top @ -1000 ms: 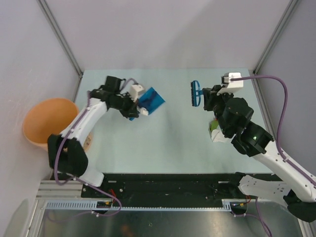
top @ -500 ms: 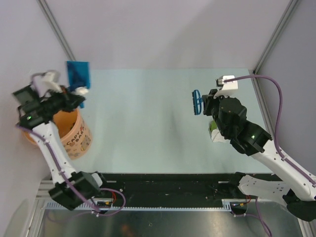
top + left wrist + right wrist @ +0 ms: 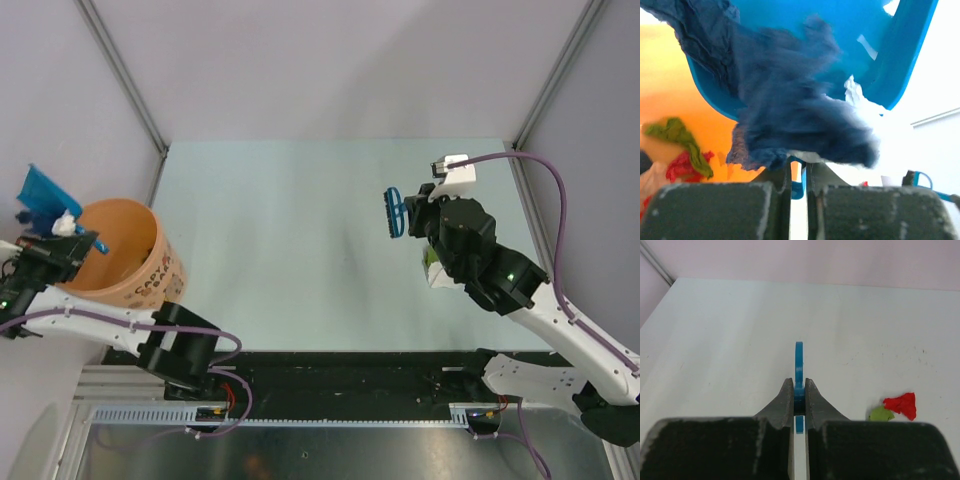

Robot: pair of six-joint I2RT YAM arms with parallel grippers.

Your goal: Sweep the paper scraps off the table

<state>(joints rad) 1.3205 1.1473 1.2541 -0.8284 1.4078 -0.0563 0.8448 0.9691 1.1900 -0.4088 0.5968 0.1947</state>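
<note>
My left gripper point(image 3: 70, 232) is shut on the handle of the blue dustpan point(image 3: 40, 190) and holds it tilted over the orange bucket point(image 3: 135, 262). In the left wrist view the gripper point(image 3: 799, 172) sits below the dustpan point(image 3: 850, 35), where a dark blue paper wad point(image 3: 790, 110) and a white wad point(image 3: 856, 95) tumble at the handle end. Green point(image 3: 675, 131) and red point(image 3: 684, 166) scraps lie inside the bucket. My right gripper point(image 3: 412, 210) is shut on the blue hand brush point(image 3: 397, 212) above the table point(image 3: 290, 230). A red scrap point(image 3: 902, 405) and a green scrap point(image 3: 881, 414) lie on the table to the right of the gripper point(image 3: 799, 395).
The orange bucket stands on the table at its left edge beside the grey wall. Green and white scraps point(image 3: 432, 262) show partly under my right arm. Grey walls and metal rails frame the table; a black rail strip point(image 3: 340, 370) runs along its near edge.
My left arm swung the dustpan from the table's left-middle out over the orange bucket and tipped it. The right arm with the brush has hardly moved.
</note>
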